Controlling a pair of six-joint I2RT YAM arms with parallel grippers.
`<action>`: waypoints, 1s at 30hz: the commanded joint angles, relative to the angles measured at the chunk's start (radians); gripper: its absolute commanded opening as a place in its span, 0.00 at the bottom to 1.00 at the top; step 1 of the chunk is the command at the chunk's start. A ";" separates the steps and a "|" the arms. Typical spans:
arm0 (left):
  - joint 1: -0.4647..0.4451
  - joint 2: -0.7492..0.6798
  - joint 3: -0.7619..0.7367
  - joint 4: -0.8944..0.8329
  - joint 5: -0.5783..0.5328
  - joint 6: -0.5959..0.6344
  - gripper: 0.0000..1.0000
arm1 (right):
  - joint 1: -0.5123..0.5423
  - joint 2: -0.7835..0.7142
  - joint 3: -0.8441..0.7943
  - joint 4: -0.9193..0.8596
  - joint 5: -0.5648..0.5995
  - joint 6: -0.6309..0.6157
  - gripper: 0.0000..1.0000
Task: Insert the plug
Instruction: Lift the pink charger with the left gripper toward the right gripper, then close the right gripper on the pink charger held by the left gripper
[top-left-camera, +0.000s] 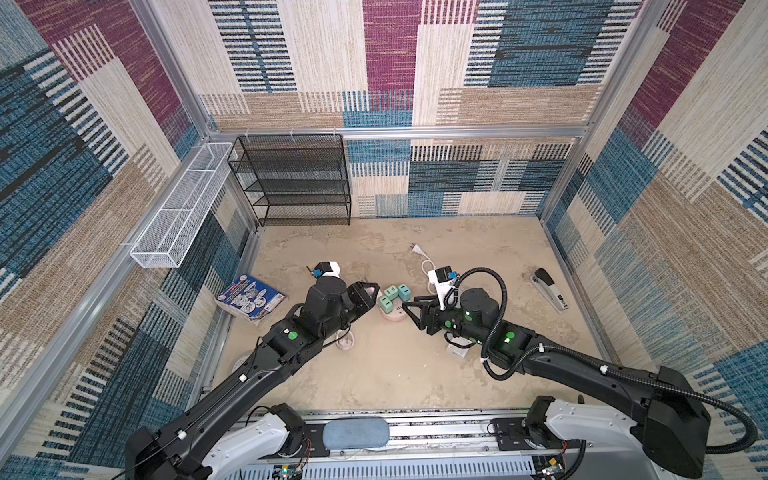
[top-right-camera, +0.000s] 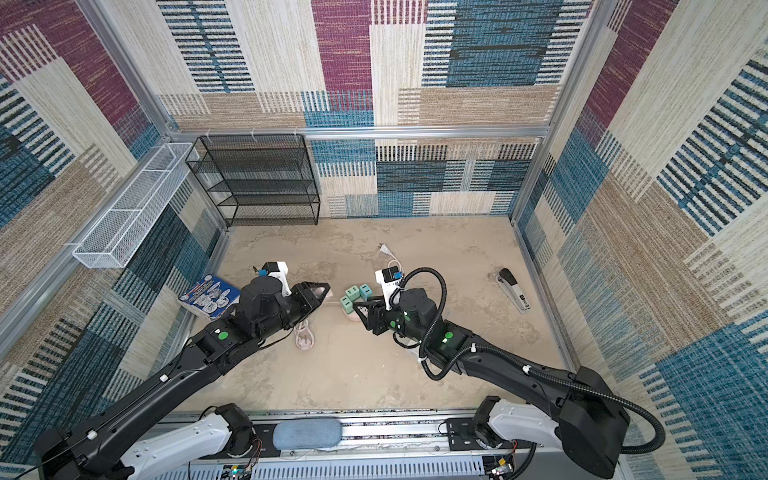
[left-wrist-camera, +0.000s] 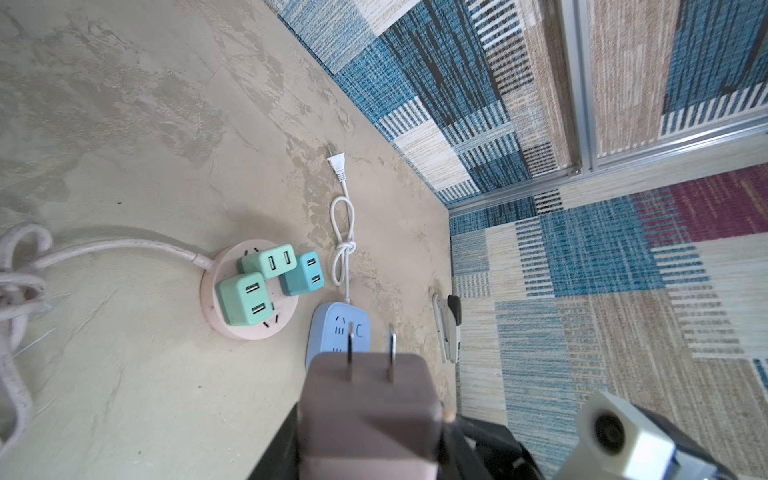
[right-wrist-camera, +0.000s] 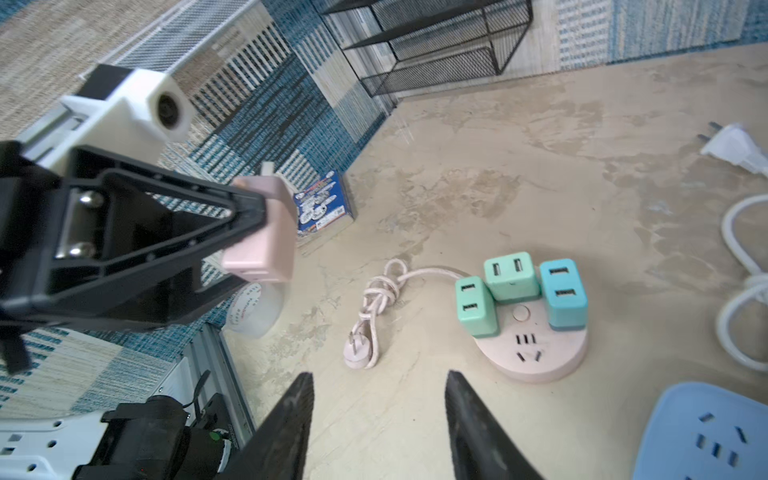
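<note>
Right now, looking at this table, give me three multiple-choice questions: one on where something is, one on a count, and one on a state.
1. Where on the table does the stapler lie?
A. far right
B. far left
C. dead centre

2. How many chargers are plugged into the round pink power strip?
A. two
B. three
C. five

3. What is the left end effector doing?
A. open and empty
B. shut on the pink plug
C. pressed flat on the table

Answers:
1 A: it lies at the right edge in both top views.
2 B: two green and one teal stand on it.
3 B: its fingers clamp the plug, with the prongs pointing outward.
</note>
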 joint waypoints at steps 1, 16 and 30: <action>-0.002 0.012 -0.017 0.130 0.032 -0.129 0.00 | 0.023 -0.001 -0.013 0.157 -0.008 -0.034 0.56; -0.008 0.055 -0.033 0.238 0.111 -0.216 0.00 | 0.064 0.103 0.087 0.188 0.084 -0.117 0.59; -0.009 0.050 -0.040 0.272 0.149 -0.206 0.00 | 0.065 0.209 0.185 0.168 0.080 -0.130 0.46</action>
